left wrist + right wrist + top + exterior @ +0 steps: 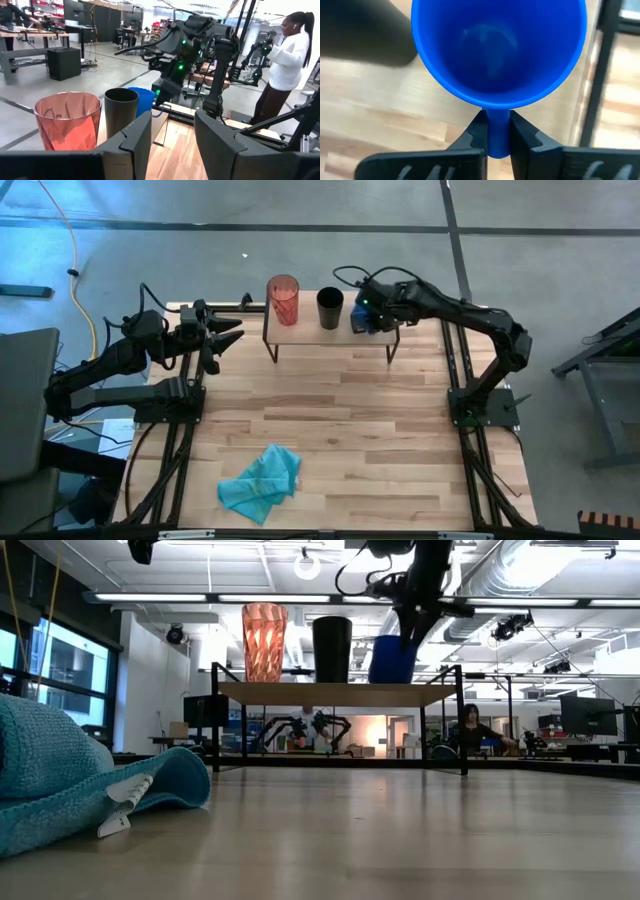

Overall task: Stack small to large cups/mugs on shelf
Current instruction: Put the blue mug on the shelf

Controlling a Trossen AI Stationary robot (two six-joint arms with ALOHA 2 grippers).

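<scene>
Currently right pincer (492, 132) pinches blue mug (497, 50) by its handle on the shelf (300, 332), beside black cup (330, 307) (probably rigid, light plastic; handle's the safest hold). Left pincer (228, 337) spread, waiting near worktop edge.

— Where is the right arm?

— It rises from its base at the right edge of the tabletop (350, 410), bends at the elbow and stretches across toward the far side. The right gripper (492, 131) points downward, its jaws pinched nearly together on the handle of the blue mug (497, 50).

— And the left arm?

— It is held high along the left edge, forearm extended roughly level toward the far side. The left gripper (222, 340) hangs in the air with its jaws spread apart and nothing between them, fingers (131, 142) parted only partway.
</scene>
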